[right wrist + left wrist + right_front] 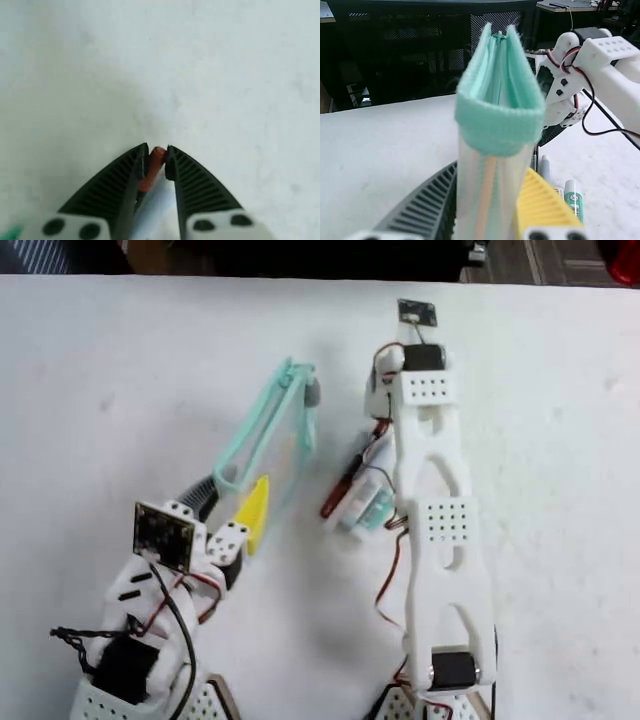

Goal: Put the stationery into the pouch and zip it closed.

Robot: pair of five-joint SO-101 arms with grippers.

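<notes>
**Left gripper** (492,171): near left of the table (120,370). Black and yellow fingers clamped on the lower body of the pouch.

**Pouch** (500,120): clear, teal-trimmed, left of centre. It slants away to the far right, its mouth open along the upper long side. A tan stick shows inside.

**Right gripper** (156,150): centre, just right of the pouch. Fingers closed on the pen.

**Pen** (152,172): red, held close to one end, right beside the loose markers and not yet at the mouth.

**Markers** (573,197): white and teal, loose on the table beside the right gripper, not yet packed.

**Hazards, as judged:**
- The mouth is narrow and soft. A pen arriving off-line would likely catch the trim and fold it shut.
- A push on the rim could drag the pouch out of the left clamp, which holds only the slick clear part.
- Gripped near its end, the pen may pivot or slip out.
- The right arm could sweep the loose markers out of reach.
- The zip looks hard to close if anything sticks out of the mouth.
</notes>
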